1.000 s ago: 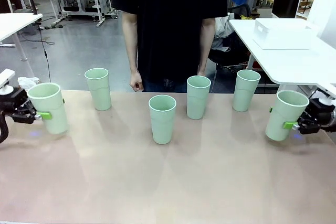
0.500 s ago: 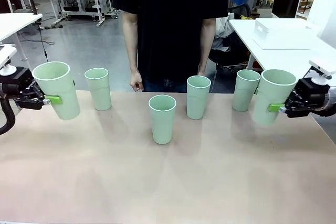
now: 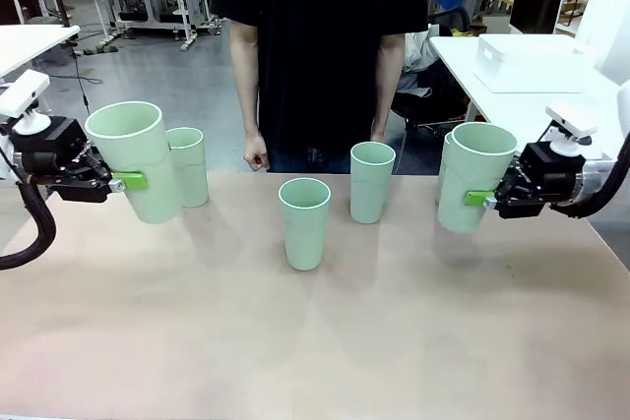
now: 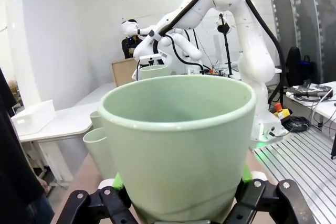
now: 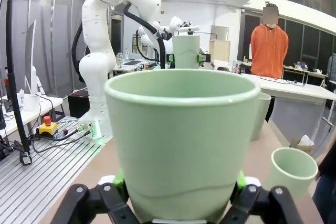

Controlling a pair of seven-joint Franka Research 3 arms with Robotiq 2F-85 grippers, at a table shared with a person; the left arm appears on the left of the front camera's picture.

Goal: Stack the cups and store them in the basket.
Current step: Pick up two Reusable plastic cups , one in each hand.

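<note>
Look from the front first. Gripping one cup in the left hand, up off the bench, just in front of a standing cup. Gripping another cup in the right hand, up too, in front of the far-right cup. Can count two more in the middle: a near cup and a back cup. Can spot a white box on the side bench, maybe the basket.

Now look along the left hand. Pinching the cup on both sides, mouth up. Keep it straight, and bring it right over a standing cup before going down.

Last, look along the right hand. Squeezing its cup the same way. Line up rim over rim with the nearby cup, go down slowly, and let go only once inside. Try not to bump the others over.
</note>
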